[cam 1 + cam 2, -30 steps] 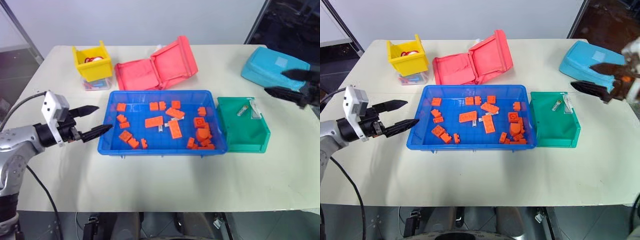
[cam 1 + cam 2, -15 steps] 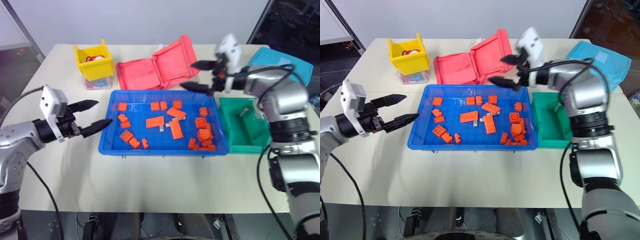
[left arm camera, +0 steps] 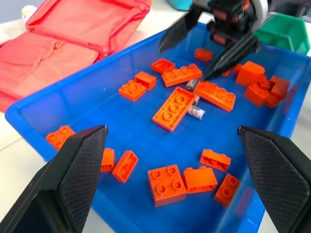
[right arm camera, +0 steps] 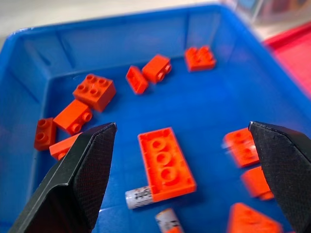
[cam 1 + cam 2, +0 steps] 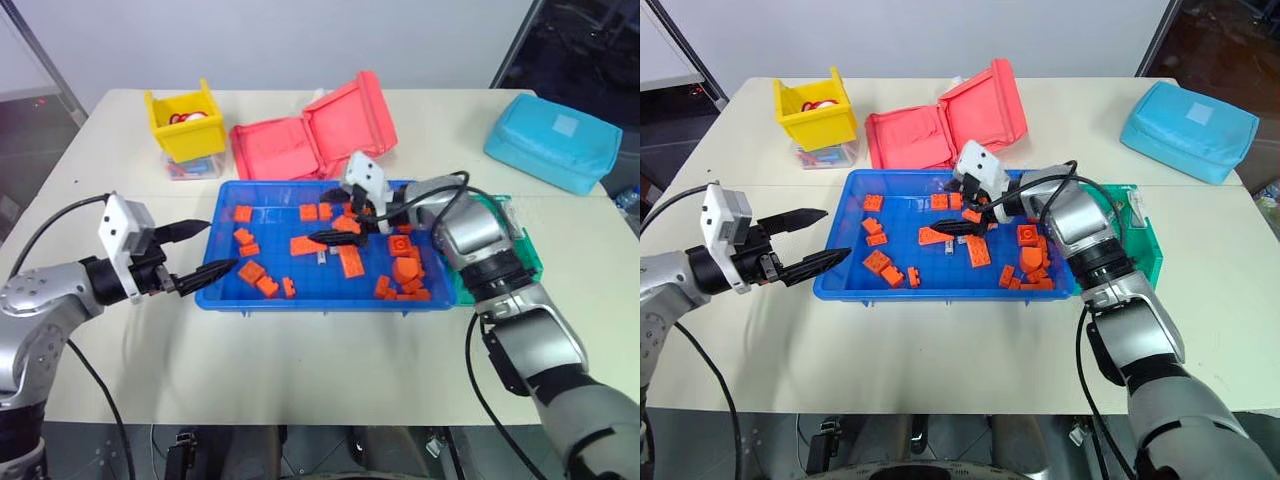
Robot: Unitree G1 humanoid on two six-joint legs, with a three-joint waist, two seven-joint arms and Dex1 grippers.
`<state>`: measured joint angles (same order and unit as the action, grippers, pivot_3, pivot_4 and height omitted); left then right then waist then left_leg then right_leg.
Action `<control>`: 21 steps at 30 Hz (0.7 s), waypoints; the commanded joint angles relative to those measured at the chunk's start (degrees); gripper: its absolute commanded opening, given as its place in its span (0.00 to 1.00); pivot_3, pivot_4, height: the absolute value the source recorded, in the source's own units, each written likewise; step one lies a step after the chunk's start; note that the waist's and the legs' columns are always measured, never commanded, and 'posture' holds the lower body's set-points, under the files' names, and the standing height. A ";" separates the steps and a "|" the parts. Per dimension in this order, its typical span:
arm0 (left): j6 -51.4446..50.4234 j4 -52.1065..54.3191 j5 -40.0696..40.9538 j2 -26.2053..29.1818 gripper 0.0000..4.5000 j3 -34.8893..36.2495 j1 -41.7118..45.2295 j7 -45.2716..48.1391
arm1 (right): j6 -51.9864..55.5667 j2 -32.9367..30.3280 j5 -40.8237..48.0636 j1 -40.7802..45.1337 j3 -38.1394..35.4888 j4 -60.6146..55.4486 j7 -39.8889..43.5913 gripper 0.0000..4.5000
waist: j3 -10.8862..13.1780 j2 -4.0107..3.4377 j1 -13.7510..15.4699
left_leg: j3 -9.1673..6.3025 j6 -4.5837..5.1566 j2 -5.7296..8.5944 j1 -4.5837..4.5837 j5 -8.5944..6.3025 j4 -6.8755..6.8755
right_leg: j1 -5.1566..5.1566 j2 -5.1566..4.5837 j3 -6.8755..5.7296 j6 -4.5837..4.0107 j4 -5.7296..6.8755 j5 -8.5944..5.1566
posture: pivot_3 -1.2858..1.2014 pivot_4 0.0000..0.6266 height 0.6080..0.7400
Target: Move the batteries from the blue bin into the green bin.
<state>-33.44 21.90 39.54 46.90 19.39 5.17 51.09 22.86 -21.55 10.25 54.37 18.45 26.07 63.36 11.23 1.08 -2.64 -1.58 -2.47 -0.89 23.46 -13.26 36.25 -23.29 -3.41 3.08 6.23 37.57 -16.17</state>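
Right gripper (image 5: 338, 222) now hovering inside blue bin (image 5: 225, 290) over batteries (image 4: 138, 196), jaws released, left gripper (image 5: 197, 251) jaws released beside bin

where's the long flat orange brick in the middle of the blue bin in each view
left eye view: the long orange brick lies mid blue bin.
right eye view: the brick is again in the bin's middle.
left wrist view: the brick lies slantwise among smaller bricks.
right wrist view: the brick lies ahead, between the two fingers.
shared landmark: a battery lying at the brick's end.
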 commanded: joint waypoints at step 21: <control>0.19 5.40 3.19 -1.18 1.00 3.06 -2.12 -5.61 | -14.95 7.46 -10.65 5.98 1.19 18.18 3.35 0.99 | 0.00 0.00 0.04 | -0.01 -0.01 0.01 0.00 0.00 -0.01 | -0.01 -0.01 -0.01 0.00 0.01 0.00 | 0.52 0.24 1.00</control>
<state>-33.55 25.53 41.97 45.89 21.06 2.87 45.84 9.30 -14.50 0.07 58.12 20.08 44.51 66.81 11.23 1.08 -2.61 -1.59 -2.48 -0.88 23.46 -13.26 36.24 -23.30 -3.42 3.07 6.23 37.58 -16.17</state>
